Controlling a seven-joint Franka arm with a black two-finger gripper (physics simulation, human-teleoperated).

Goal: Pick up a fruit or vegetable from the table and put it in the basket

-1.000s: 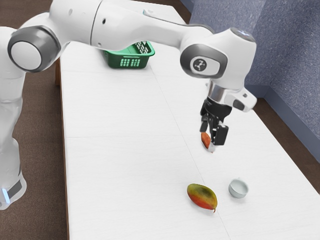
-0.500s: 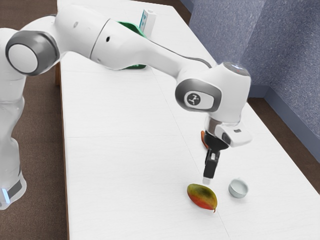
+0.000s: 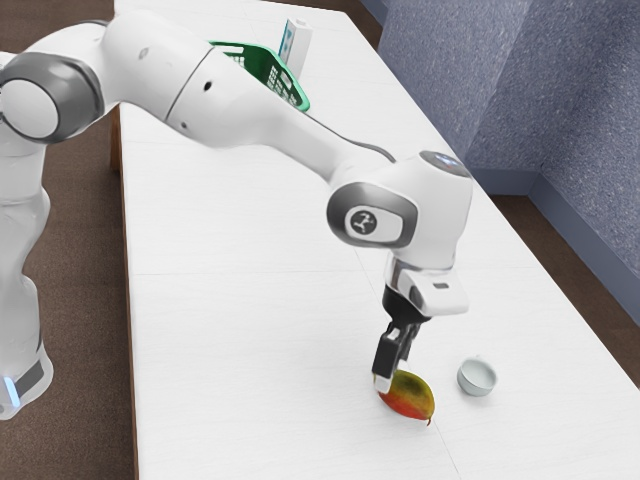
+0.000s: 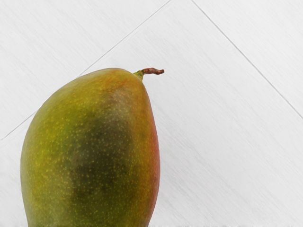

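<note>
A white robot arm reaches from the exterior view's upper left over a long white table; its black gripper points down at the near part of the table, low over the mango, its tip overlapping the fruit's end toward the exterior view's left; how far open the gripper is, and whether it touches or has hold of the mango, cannot be told.

The mango lies on its side on the table, outside the basket; the wrist view gives it close up, yellow-green with a dark green patch, red-orange along one side and a short brown stem; a small pale cup stands near it, toward the exterior view's right.

At the table's far part is the green basket, partly hidden behind the arm; a white box with a blue-green side stands just beside it.
</note>
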